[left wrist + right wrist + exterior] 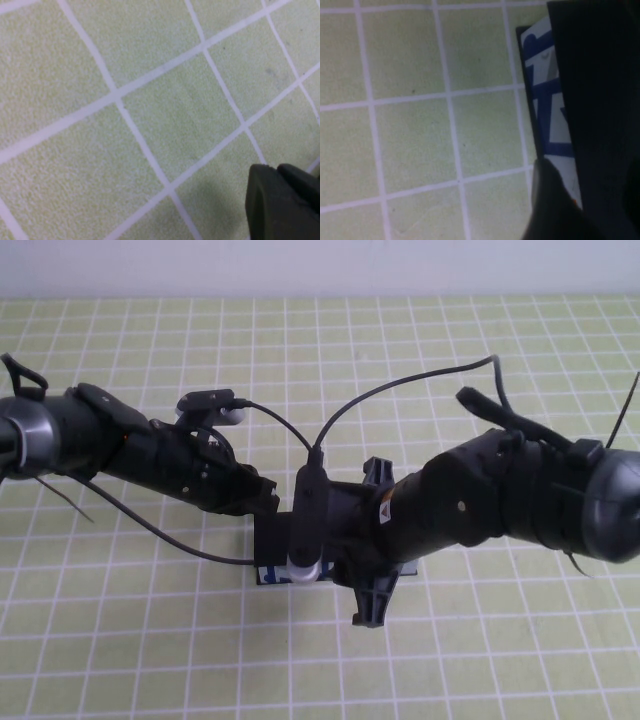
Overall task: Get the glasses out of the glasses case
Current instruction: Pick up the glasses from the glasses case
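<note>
Across the whole table lies a pale green mat (120,640) ruled with white grid lines, and both black arms reach in over it toward the middle. From the right side, the right arm (520,500) stretches down over the glasses case (272,540), which sits near the centre of the mat, mostly buried under the two wrists. Only its black body and a strip of its white, blue-printed front show from above. The left arm (130,455) comes in from the left and ends just beside the case's left end. Thin black cables (400,385) loop above both wrists.

The right gripper (372,540) hangs directly over the case, its fingers standing apart fore and aft of the box, released and clasping nothing I can make out. Its wrist view shows the case's printed white side (547,100) close up, with a dark surface covering the rest. The left gripper (262,498) sits low by the case; it is clenched shut on nothing, and only one dark finger (280,205) shows over bare mat. The glasses themselves are hidden from me.
</note>
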Robot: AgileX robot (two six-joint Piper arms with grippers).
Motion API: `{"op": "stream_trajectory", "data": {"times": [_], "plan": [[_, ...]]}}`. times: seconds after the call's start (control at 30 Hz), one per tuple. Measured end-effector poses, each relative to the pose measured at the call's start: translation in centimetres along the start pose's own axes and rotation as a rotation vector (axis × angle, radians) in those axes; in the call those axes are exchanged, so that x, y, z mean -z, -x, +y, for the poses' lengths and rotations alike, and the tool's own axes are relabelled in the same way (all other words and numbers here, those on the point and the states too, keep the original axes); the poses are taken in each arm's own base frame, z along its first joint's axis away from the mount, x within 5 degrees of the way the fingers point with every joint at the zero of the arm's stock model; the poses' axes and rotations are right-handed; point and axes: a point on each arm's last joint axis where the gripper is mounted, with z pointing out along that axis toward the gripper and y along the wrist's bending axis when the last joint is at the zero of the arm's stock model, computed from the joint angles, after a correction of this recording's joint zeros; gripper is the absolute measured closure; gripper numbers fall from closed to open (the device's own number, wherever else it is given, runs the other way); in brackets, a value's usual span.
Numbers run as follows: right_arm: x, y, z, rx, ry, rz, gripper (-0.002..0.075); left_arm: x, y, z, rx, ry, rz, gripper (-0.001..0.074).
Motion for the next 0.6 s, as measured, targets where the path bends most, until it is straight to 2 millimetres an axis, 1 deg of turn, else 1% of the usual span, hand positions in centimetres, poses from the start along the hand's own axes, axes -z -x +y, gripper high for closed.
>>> {"op": "stream_trajectory", "data": {"times": [0.33, 0.47, 0.53, 0.6], "plan": [[-2.6, -0.4, -0.4, 0.056, -0.045, 0.011, 0.0440, 0.0, -0.1, -0.1, 0.000, -0.008, 0.006, 0.0739], [-2.9, -0.5, -0.5, 0.073, -0.053, 0.015, 0.0444, 0.0, -0.1, -0.2, 0.000, -0.018, 0.012, 0.0739], [-3.0, -0.5, -0.5, 0.079, -0.059, 0.013, 0.0471, 0.0, -0.1, -0.2, 0.000, -0.020, 0.013, 0.0739], [-3.1, -0.5, -0.6, 0.081, -0.064, 0.011, 0.0515, 0.0, -0.1, -0.2, 0.000, -0.021, 0.014, 0.0739]]}}
